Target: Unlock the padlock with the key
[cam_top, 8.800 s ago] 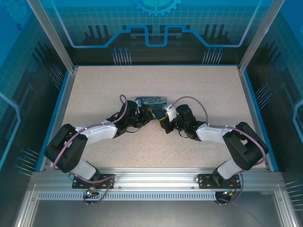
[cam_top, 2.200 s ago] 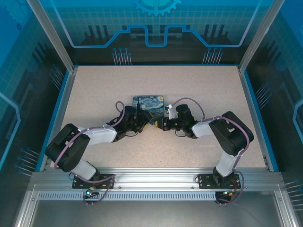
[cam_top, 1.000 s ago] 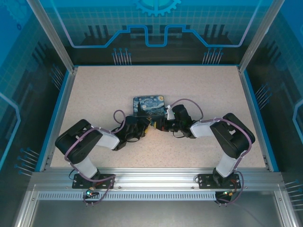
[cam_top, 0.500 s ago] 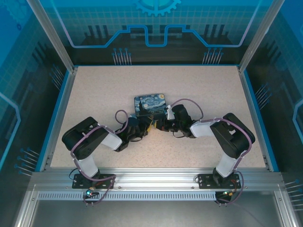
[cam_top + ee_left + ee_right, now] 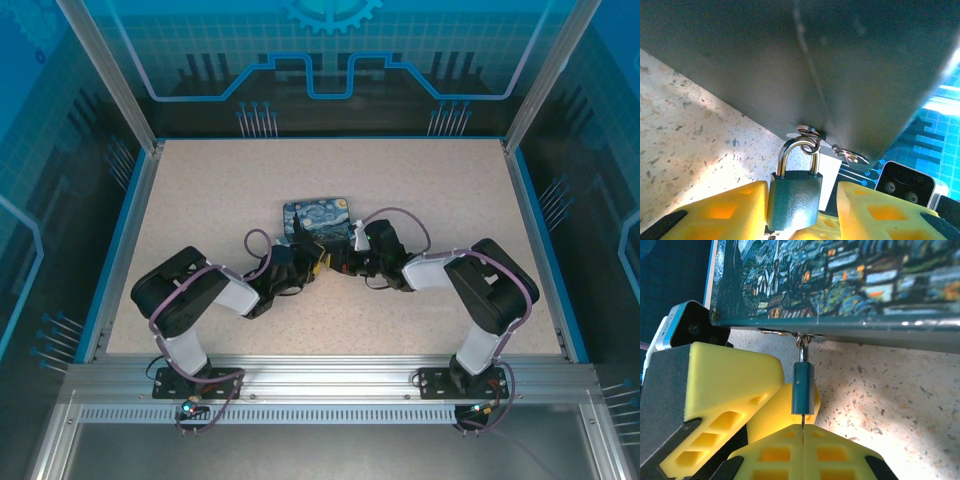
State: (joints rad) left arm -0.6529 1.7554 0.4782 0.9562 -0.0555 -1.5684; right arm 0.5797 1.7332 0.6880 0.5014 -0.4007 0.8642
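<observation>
- The painted tin (image 5: 316,221) stands mid-table, blocking any approach from the far side.
- The left gripper (image 5: 314,266) and the right gripper (image 5: 336,263) meet tip to tip at the tin's near edge, with no passable gap between them.
- The padlock (image 5: 795,200) fills most of the space between the left gripper's yellow fingers, right under the tin's wall.
- The key (image 5: 803,421) spans the narrow gap from the right fingertips to the padlock.
- The table (image 5: 200,190) lies open left, right and beyond the tin, out to the glass walls (image 5: 90,150).
</observation>
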